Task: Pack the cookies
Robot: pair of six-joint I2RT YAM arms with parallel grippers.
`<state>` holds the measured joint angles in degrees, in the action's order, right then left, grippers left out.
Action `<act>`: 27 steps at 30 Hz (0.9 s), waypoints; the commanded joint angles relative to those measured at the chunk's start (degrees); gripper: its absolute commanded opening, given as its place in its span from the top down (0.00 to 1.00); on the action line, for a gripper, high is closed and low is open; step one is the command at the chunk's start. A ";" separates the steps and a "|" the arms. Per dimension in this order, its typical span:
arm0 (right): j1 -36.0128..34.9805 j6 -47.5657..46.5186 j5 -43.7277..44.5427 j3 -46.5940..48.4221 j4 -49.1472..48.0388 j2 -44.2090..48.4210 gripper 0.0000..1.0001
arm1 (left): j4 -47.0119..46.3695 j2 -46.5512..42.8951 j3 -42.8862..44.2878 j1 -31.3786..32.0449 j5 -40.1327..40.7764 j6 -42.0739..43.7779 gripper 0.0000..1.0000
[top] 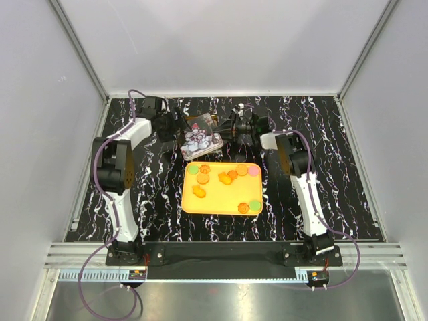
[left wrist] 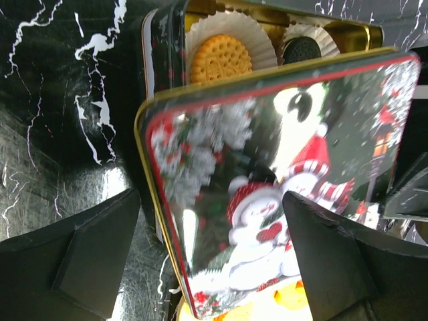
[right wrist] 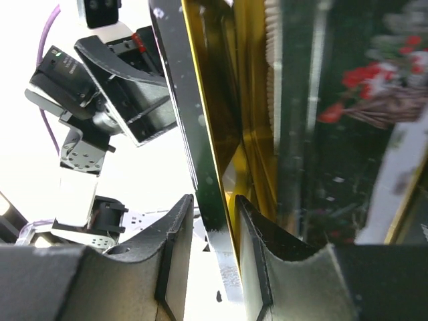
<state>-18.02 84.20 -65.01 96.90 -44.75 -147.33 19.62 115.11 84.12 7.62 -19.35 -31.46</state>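
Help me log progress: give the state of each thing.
Tin: open.
Lid: off, tilted over tin.
Cookies: many loose on tray, two visible in tin.
Left gripper: open, over lid.
Right gripper: around lid's edge, grip unclear.

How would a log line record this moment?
left gripper: open over lid | right gripper: straddles lid rim | tin: partly uncovered | cookies: several on tray

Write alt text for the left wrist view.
A snowman-printed tin lid leans over a tin, seen between the open fingers of the left gripper. Behind it, the tin holds an orange cookie and a black cookie in white liners.
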 commanded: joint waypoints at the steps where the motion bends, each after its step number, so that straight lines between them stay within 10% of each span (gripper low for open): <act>1: 0.97 -2.28 1.29 -0.66 1.49 3.45 0.61 | 1.12 1.17 4.82 0.55 1.33 0.88 0.06; 27: -0.35 -31.91 2.88 12.25 41.40 4.77 0.55 | 11.67 7.23 17.04 2.31 4.94 0.97 0.06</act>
<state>-17.10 57.45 -62.17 104.38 -10.13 -143.13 31.31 121.91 98.43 9.30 -14.70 -31.29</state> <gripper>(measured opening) 0.451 0.939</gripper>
